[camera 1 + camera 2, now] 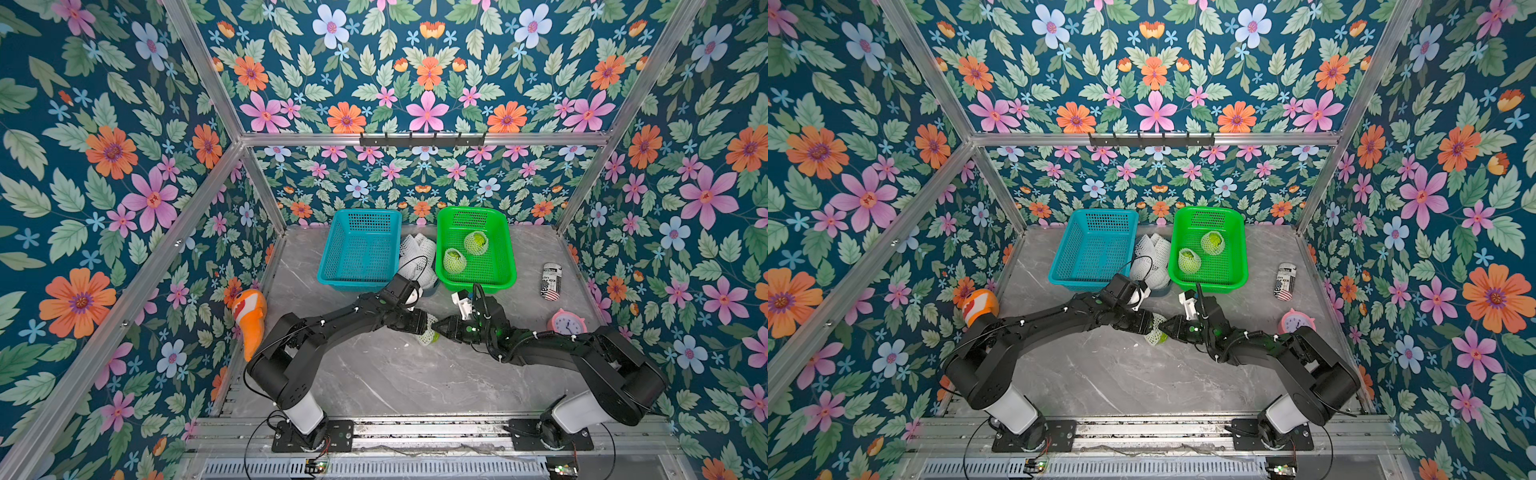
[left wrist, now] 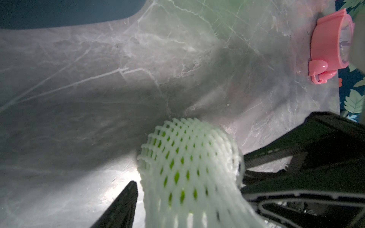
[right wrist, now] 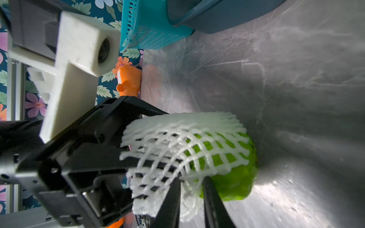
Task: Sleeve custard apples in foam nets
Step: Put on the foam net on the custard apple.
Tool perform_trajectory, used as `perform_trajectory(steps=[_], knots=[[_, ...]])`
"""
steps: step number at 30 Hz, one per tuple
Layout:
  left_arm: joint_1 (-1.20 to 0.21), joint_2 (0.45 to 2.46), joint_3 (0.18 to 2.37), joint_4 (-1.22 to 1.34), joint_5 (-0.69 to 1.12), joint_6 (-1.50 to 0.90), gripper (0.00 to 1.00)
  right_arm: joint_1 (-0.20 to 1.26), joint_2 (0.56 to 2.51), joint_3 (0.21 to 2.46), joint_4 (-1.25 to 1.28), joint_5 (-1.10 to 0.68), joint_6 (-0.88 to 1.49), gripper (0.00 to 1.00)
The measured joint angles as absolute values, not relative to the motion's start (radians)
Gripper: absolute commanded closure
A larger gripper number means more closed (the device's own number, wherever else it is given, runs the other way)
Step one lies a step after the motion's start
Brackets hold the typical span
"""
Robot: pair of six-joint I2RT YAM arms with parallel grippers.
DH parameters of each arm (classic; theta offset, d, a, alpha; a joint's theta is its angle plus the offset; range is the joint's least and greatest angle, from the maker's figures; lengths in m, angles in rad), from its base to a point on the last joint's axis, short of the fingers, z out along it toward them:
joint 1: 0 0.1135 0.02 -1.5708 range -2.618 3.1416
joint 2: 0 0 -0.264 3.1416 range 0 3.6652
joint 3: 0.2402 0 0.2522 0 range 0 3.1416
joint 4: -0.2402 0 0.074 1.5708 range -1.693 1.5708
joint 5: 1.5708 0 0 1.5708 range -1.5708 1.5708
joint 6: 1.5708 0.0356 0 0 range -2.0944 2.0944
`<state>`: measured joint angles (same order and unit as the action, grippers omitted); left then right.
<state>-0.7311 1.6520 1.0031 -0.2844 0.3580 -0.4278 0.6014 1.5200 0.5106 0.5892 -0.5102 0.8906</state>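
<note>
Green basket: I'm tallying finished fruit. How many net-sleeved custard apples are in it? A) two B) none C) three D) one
A: in both top views, one netted custard apple and a second custard apple, also in a white net, lie inside the green basket.

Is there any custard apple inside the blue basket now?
No, in a top view the blue basket shows only its bare mesh floor, while two netted custard apples lie in the green basket.
</note>
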Motion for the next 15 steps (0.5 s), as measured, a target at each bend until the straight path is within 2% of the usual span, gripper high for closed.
perform_trajectory(steps=[2,7,9,15], knots=[[-0.730,1.651,1.003,-0.284,0.358,-0.428,0.38,0.606,1.526,0.517,0.598,-0.512,0.894,0.76],[-0.730,1.650,0.999,-0.280,0.358,-0.428,0.38,0.614,1.531,0.533,0.595,-0.513,0.894,0.85],[-0.730,1.650,0.999,-0.277,0.358,-0.429,0.38,0.614,1.531,0.533,0.596,-0.513,0.894,0.92],[-0.731,1.650,0.999,-0.281,0.361,-0.428,0.38,0.614,1.507,0.510,0.580,-0.498,0.897,0.95]])
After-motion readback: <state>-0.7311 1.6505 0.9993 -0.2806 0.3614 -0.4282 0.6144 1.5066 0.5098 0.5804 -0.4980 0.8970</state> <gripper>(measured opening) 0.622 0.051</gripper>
